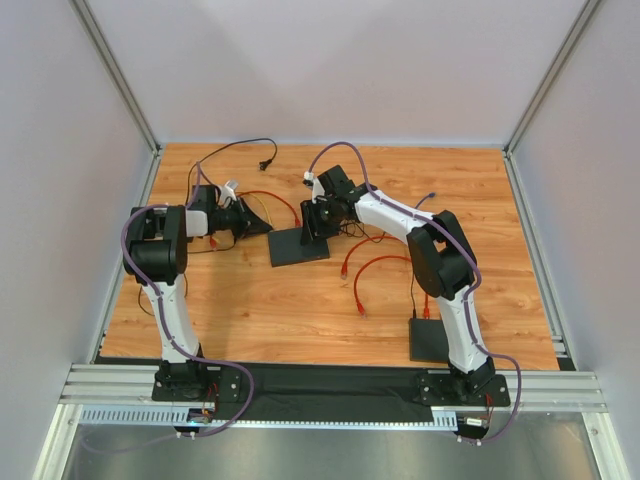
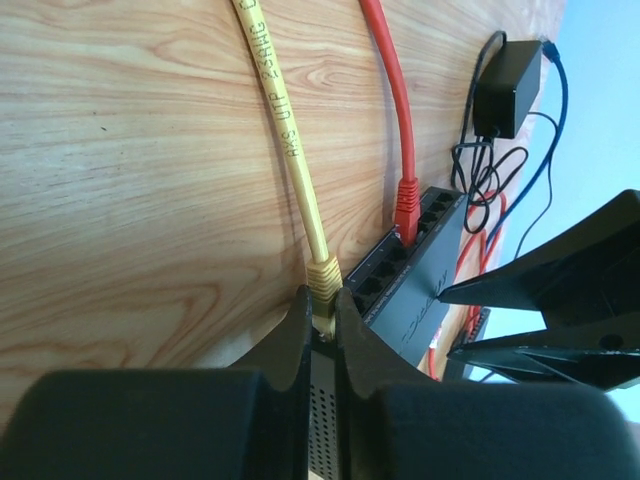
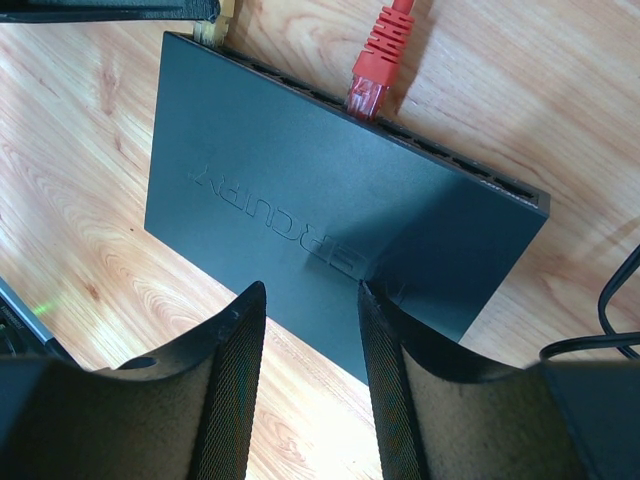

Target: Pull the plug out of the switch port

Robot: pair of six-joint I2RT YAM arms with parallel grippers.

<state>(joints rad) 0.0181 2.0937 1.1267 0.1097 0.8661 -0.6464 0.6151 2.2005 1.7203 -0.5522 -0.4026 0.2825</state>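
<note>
Had the left end effector (image 2: 320,302) pinched narrow on the yellow plug (image 2: 323,278), a finger (image 2: 295,322) against each side. Found that plug seated at the far-left end of the switch (image 3: 330,200), in the middle of the worktop (image 1: 300,310), with its yellow cable (image 2: 285,130) running off over the wood. Noted a red plug (image 3: 372,70) seated further along the same far edge. Had the right end effector (image 3: 312,300) half-spread over the switch's opposite side, nothing between its fingers (image 3: 235,345).

Bright, even light, soft shadows — wrist views' near foreground slightly blurred.
</note>
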